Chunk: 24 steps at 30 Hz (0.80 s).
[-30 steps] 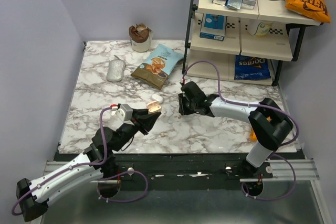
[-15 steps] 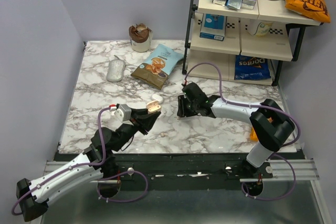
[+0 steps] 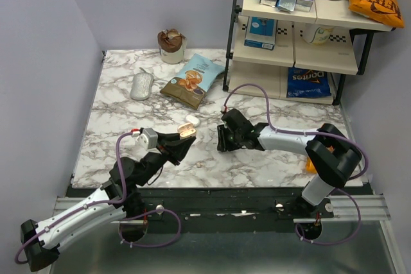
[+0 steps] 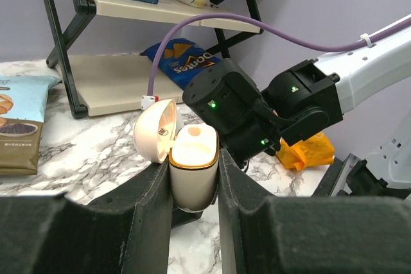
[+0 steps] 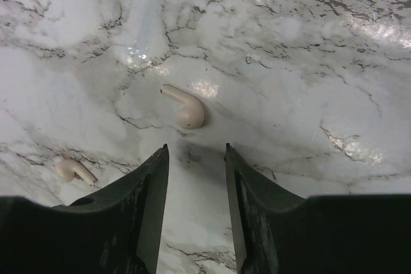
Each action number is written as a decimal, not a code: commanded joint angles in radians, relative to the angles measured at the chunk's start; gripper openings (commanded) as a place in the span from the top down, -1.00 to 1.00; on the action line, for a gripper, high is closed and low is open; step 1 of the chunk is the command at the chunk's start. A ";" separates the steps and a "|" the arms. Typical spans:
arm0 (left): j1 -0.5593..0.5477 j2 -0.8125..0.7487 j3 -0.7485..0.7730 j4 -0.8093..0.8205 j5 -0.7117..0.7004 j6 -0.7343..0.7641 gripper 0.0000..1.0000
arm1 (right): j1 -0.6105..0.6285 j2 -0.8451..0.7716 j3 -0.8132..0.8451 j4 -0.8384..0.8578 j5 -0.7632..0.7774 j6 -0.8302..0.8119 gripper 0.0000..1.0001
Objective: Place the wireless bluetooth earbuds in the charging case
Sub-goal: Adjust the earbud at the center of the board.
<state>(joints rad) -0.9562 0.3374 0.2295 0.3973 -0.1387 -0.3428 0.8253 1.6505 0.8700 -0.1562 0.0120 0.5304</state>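
Earbuds: two, both loose on the marble counter (image 3: pixel 122 133), near its middle and clear of every edge.
- The first earbud (image 5: pixel 185 110) lies on its side just beyond the tips of the right gripper (image 5: pixel 196 152), with its stem angled away.
- The second earbud (image 5: pixel 72 170) lies apart from it, off to one side of the same view.

Handling, as a judgement: they are tiny, hard, glossy and very light, so they are likely to skate or pop out of a pinch. The best hold looks to be across the rounded head, which leaves the stem free to go down into its socket. A light squeeze should do.

Case: one. The case (image 4: pixel 192 178) is held up off the counter, toward the near edge and left of the middle. Its lid is swung open and its mouth faces up. No earbud shows in the part of the mouth that is visible. It is probably rigid, smooth and light, with the hinge as the weak point.

Grippers: two.
- The left gripper (image 4: pixel 193 162) is clamped on the case's flanks below the rim, so the mouth is unobstructed.
- The right gripper hangs over the marble with its jaws partly spread and nothing between them.

Around them:
- One snack bag (image 3: pixel 192 80) and one grey oval object (image 3: pixel 141 86) lie toward the far edge.
- One cup (image 3: pixel 171 46) stands at the far edge.
- One shelf rack (image 3: pixel 263 80) stands at the far right corner.
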 commanded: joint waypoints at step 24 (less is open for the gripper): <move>-0.004 -0.006 -0.009 0.003 -0.016 -0.002 1.00 | -0.040 0.098 0.112 -0.026 0.169 -0.138 0.06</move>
<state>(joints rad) -0.9562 0.3256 0.2218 0.3904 -0.1406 -0.3454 0.7918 1.7481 0.9791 -0.1661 0.1715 0.4305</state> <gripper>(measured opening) 0.357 0.455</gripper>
